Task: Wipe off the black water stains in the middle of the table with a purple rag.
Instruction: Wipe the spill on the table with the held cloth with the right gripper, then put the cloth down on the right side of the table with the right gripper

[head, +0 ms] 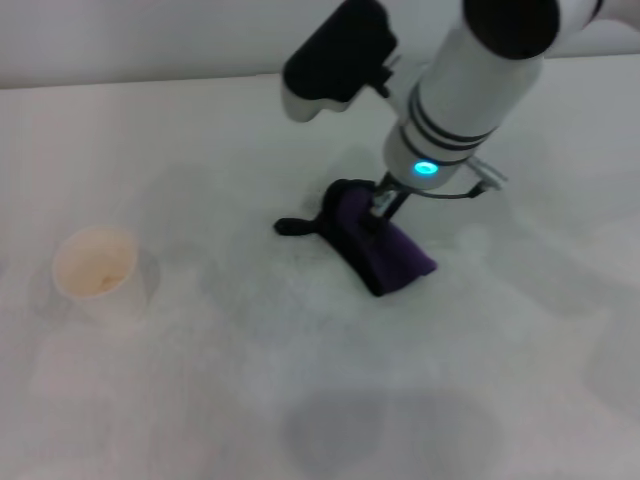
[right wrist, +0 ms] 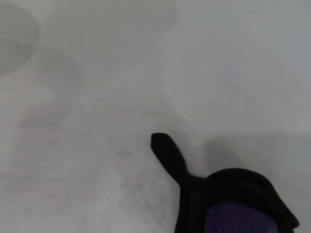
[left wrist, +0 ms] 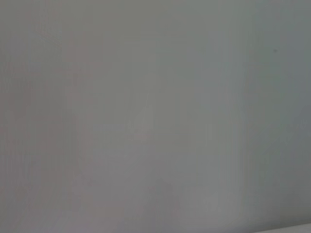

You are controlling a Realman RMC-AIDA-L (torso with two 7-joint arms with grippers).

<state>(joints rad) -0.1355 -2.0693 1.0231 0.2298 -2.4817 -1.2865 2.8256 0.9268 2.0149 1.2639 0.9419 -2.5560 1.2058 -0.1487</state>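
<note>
We saw the right arm [head: 470, 90] reach down from the far right of the head view, its white forearm slanting toward the middle of the worktop [head: 200, 400] with a blue-green light glowing on its wrist ring. Its right pincer [head: 378, 215] sat at the top of the purple rag [head: 385, 250], pressing it against the worktop, and its dark fingers seemed to be pinching a fold of the cloth, though the folds hid most of them. The rag lay bunched near the middle of the worktop, its black edging turned toward the left and its thin black tail [head: 293, 227] lying flat on the surface. In the right wrist view we made out only the rag's black edge, tail and some of its purple cloth, cut off at the frame's border. We could not find the black stain anywhere. A pale cup [head: 97, 265] stood well apart on the left. The left wrist view showed only a blank grey surface, and the left arm was nowhere in sight.
</note>
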